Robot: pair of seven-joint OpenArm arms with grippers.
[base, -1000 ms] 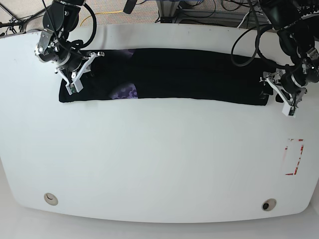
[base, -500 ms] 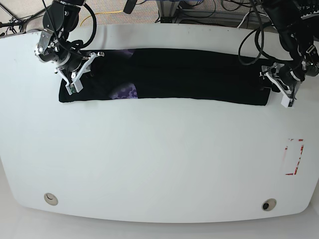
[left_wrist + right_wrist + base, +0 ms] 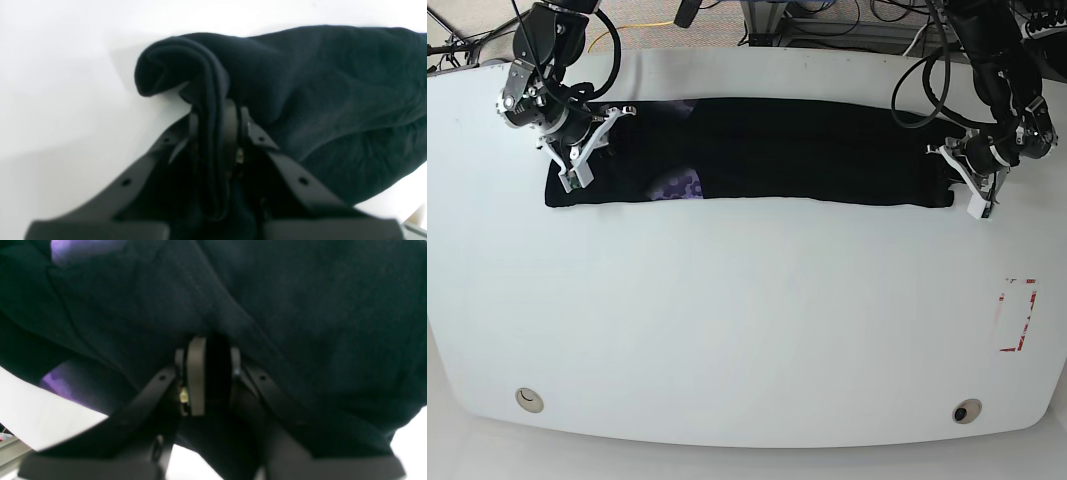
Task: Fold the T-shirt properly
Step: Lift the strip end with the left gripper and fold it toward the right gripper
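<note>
The black T-shirt [image 3: 797, 150] lies as a long folded strip across the far half of the white table [image 3: 727, 300], with a purple print [image 3: 677, 186] near its left end. My left gripper [image 3: 957, 180] is at the strip's right end. In the left wrist view it [image 3: 213, 123] is shut on a bunched fold of the T-shirt [image 3: 317, 93]. My right gripper [image 3: 585, 155] is at the strip's left end. In the right wrist view it [image 3: 213, 370] is shut on the T-shirt [image 3: 300, 306], with the purple print [image 3: 60, 383] beside it.
A red-and-white marker [image 3: 1017, 315] lies near the table's right edge. Two round holes [image 3: 527, 400] [image 3: 967, 411] sit near the front edge. Cables and equipment [image 3: 827, 20] run behind the table's back edge.
My left gripper has moved left along the table with the shirt's right end, so the strip is a little shorter there. My right gripper has stayed in place.
</note>
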